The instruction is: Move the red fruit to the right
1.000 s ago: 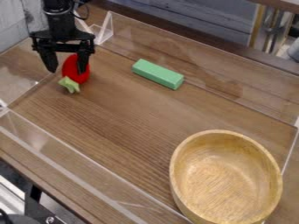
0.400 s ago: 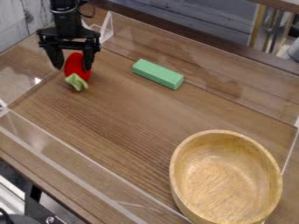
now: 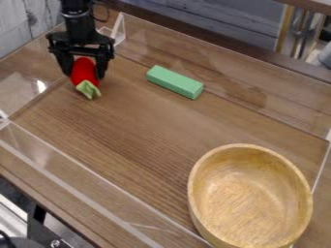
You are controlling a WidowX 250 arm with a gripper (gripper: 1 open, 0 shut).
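Red fruit (image 3: 87, 76) lies on the wooden counter (image 3: 142, 145) in the upper left of the frame, between the spread jaws of the end effector (image 3: 83, 67), which grips nothing. Best to sink lower, centre on the body, then close gently before sliding right.

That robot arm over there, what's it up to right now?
The arm's end effector points straight down, its fingers open on either side of the red fruit at the table's far left. The fruit is not yet gripped. A green block lies to its right, and a wooden bowl sits near right.
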